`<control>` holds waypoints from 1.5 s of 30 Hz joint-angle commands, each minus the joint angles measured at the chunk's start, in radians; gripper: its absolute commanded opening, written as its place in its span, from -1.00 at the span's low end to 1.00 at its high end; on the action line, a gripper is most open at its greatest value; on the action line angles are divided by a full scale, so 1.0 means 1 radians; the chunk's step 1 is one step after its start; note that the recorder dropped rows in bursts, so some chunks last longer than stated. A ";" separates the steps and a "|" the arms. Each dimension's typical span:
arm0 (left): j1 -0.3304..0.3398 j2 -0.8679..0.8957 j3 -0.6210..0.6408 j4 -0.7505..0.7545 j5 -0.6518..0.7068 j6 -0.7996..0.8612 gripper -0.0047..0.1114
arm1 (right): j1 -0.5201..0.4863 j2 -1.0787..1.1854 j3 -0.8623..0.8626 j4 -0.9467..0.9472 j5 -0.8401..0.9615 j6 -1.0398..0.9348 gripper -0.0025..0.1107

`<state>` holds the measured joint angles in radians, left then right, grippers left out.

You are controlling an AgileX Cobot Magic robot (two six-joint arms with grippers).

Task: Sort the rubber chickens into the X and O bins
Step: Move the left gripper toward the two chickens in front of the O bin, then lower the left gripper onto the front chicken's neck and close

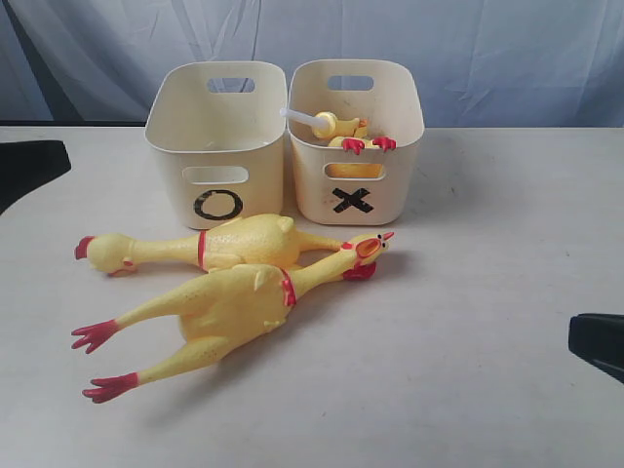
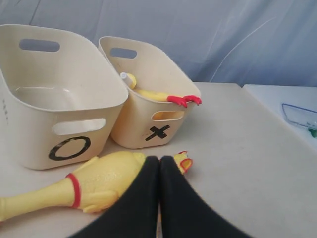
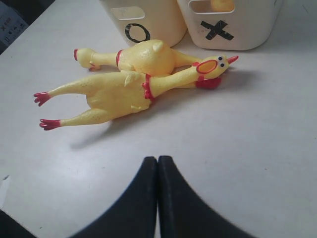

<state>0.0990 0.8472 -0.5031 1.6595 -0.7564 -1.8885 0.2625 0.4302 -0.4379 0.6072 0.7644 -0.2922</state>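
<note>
Two long rubber chickens lie crossed on the table in front of the bins. The nearer chicken (image 1: pixel 229 307) (image 3: pixel 116 91) points its head (image 1: pixel 369 252) toward the X bin (image 1: pixel 356 136) (image 2: pixel 148 94) (image 3: pixel 233 25). The farther chicken (image 1: pixel 219 244) (image 2: pixel 94 186) (image 3: pixel 141 57) lies before the O bin (image 1: pixel 216 136) (image 2: pixel 54 99) (image 3: pixel 148 20). A shorter chicken rests inside the X bin, red feet over its rim. The O bin looks empty. My left gripper (image 2: pixel 159 159) is shut, empty, raised to the left of the chickens. My right gripper (image 3: pixel 158 159) is shut, empty, back from them.
Dark arm parts sit at the left edge (image 1: pixel 29 166) and the right edge (image 1: pixel 597 341) of the exterior view. A blue-grey cloth backdrop (image 1: pixel 487 49) hangs behind the bins. A pale surface with a blue outline (image 2: pixel 297 114) lies off to one side in the left wrist view.
</note>
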 commanded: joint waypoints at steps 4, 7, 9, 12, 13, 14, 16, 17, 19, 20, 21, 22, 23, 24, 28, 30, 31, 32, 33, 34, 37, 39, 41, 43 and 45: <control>-0.001 0.020 -0.006 -0.057 -0.008 0.070 -0.92 | -0.004 -0.006 0.005 0.004 -0.004 -0.004 -0.97; -0.002 0.020 -0.006 -0.176 0.019 0.187 -0.92 | -0.004 -0.006 0.005 0.004 -0.004 -0.004 -0.97; -0.006 0.020 -0.006 -0.281 0.055 0.322 -0.92 | -0.004 -0.006 0.005 0.004 -0.004 -0.004 -0.97; -0.052 0.020 -0.006 -0.441 0.199 0.515 -0.92 | -0.004 -0.006 0.005 0.004 -0.004 -0.004 -0.97; -0.072 0.020 -0.006 -0.498 0.262 0.577 -0.92 | -0.004 -0.006 0.005 0.004 -0.004 -0.004 -0.97; -0.101 0.020 -0.006 -0.559 0.320 0.636 -0.92 | -0.004 -0.006 0.005 0.004 -0.004 -0.004 -0.97; -0.166 0.020 -0.006 -0.672 0.410 0.706 -0.92 | -0.004 -0.006 0.005 0.004 -0.004 -0.004 -0.97; -0.208 0.020 -0.006 -0.734 0.449 0.743 -0.92 | -0.004 -0.006 0.005 0.004 -0.004 -0.004 -0.97; -0.306 0.020 -0.006 -0.856 0.525 0.846 -0.92 | -0.004 -0.006 0.005 0.004 -0.004 -0.004 -0.97; -0.360 0.024 -0.006 -0.946 0.573 0.939 -0.92 | -0.004 -0.006 0.005 0.004 -0.004 -0.004 -0.97; -0.412 0.026 -0.008 -1.047 0.623 1.048 -0.92 | -0.004 -0.006 0.005 0.004 -0.004 -0.004 -0.97; -0.453 0.031 -0.010 -1.136 0.674 1.144 -0.92 | -0.004 -0.006 0.005 0.004 -0.004 -0.004 -0.97; -0.501 0.041 -0.014 -1.205 0.727 1.223 -0.92 | -0.004 -0.006 0.005 0.004 -0.004 -0.004 -0.97; -0.545 0.052 -0.024 -1.265 0.774 1.281 -0.92 | -0.004 -0.006 0.005 0.004 -0.004 -0.004 -0.97; -0.672 0.114 -0.075 -1.376 0.898 1.400 -0.92 | -0.004 -0.006 0.005 0.004 -0.004 -0.004 -0.97; -0.719 0.153 -0.110 -1.377 0.937 1.420 -0.92 | -0.004 -0.006 0.005 0.004 -0.004 -0.004 -0.97; -0.739 0.172 -0.128 -1.379 0.954 1.430 -0.92 | -0.004 -0.006 0.005 0.004 -0.004 -0.004 -0.97; -0.753 0.189 -0.143 -1.379 0.969 1.442 -0.92 | -0.004 -0.006 0.005 0.004 -0.004 -0.004 -0.97; -0.770 0.211 -0.161 -1.379 0.988 1.458 -0.92 | -0.004 -0.006 0.005 0.004 -0.004 -0.004 -0.97; -0.783 0.231 -0.177 -1.379 1.007 1.473 -0.92 | -0.004 -0.006 0.005 0.004 -0.004 -0.004 -0.97; -0.801 0.286 -0.216 -1.387 1.055 1.509 -0.85 | -0.004 -0.006 0.005 0.004 -0.004 -0.004 -0.97; -0.802 0.326 -0.237 -1.423 1.062 1.557 -0.73 | -0.004 -0.006 0.005 0.004 -0.004 -0.004 -0.97; -0.802 0.362 -0.255 -1.448 1.062 1.615 -0.60 | -0.004 -0.006 0.005 0.004 -0.004 -0.004 -0.97; -0.802 0.405 -0.276 -1.482 1.062 1.686 -0.41 | -0.004 -0.006 0.005 0.004 -0.004 -0.004 -0.97; -0.806 0.451 -0.299 -1.494 1.071 1.750 -0.24 | -0.004 -0.006 0.005 0.004 -0.004 -0.004 -0.97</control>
<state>-0.6989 1.2490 -0.7749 0.1956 0.3052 -0.2178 0.2625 0.4302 -0.4379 0.6088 0.7644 -0.2922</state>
